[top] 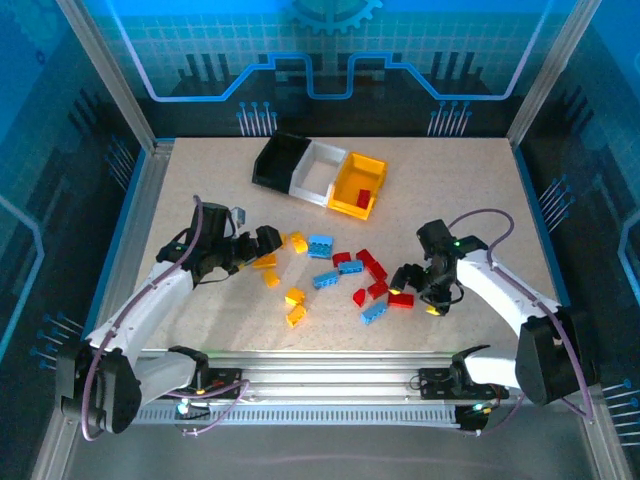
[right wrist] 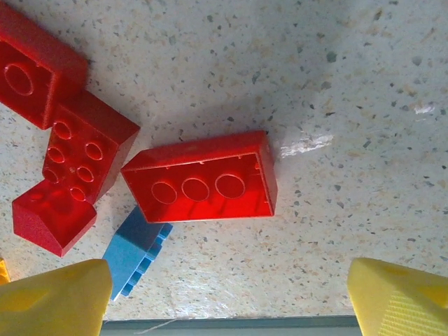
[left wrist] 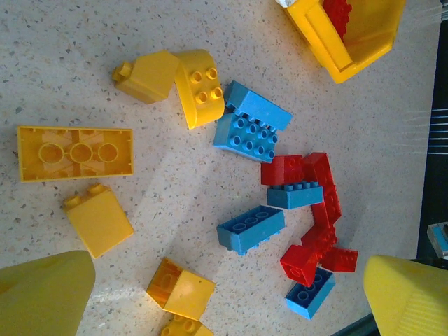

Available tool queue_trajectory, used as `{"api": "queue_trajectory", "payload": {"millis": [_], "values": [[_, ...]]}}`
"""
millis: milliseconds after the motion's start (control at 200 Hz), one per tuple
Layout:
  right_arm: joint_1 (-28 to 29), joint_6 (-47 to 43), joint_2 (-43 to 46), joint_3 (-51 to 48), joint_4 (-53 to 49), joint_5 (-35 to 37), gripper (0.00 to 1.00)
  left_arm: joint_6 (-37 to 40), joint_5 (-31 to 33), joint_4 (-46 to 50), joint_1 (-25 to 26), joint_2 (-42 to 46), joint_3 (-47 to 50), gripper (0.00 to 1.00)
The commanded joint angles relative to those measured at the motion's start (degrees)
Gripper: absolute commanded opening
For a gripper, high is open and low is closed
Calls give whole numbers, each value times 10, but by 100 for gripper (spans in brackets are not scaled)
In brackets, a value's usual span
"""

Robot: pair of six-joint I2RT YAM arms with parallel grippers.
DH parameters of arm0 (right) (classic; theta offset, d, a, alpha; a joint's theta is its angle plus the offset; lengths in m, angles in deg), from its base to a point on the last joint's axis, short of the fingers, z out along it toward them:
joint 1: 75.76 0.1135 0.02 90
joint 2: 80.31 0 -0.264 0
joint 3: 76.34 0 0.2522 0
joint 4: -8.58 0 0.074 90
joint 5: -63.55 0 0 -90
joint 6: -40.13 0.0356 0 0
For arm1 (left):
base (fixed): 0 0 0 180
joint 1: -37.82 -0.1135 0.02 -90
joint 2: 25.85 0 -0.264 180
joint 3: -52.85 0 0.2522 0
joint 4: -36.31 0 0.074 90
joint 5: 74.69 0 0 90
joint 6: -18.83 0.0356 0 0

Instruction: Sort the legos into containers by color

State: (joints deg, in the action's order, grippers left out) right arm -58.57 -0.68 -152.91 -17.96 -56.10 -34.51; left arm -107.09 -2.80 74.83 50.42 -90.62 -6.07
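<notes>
Both arms reach inward; left end effector (top: 266, 246) and right end effector (top: 416, 292) spread (right above red lego (right wrist: 203, 178)).

A speckled beige counter (top: 470, 200) lies in the middle, pale with small dark flecks; the right wrist view catches a bright patch of glare on it. Behind it rises a blue back wall (top: 200, 40) with a fine grid, a stepped light-blue line and a gear outline (top: 335, 12) at the top. Slanted metal posts (top: 105, 70) stand at both sides, and a slotted metal rail (top: 330, 365) runs along the near edge.
</notes>
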Motion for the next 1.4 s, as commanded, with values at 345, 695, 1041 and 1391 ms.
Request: {"api": "queue_trajectory", "payload": {"millis": [345, 695, 1041, 1391], "values": [[2, 21, -17, -22, 32, -11, 93, -10, -6, 4, 4, 21, 22, 99], [51, -11, -123, 38, 43, 19, 90, -5, 3, 11, 3, 20, 20, 99], [60, -26, -181, 53, 53, 34, 89, 3, 10, 23, 3, 16, 12, 99], [26, -45, -170, 32, 57, 43, 83, -10, 14, 19, 3, 28, 27, 99]]}}
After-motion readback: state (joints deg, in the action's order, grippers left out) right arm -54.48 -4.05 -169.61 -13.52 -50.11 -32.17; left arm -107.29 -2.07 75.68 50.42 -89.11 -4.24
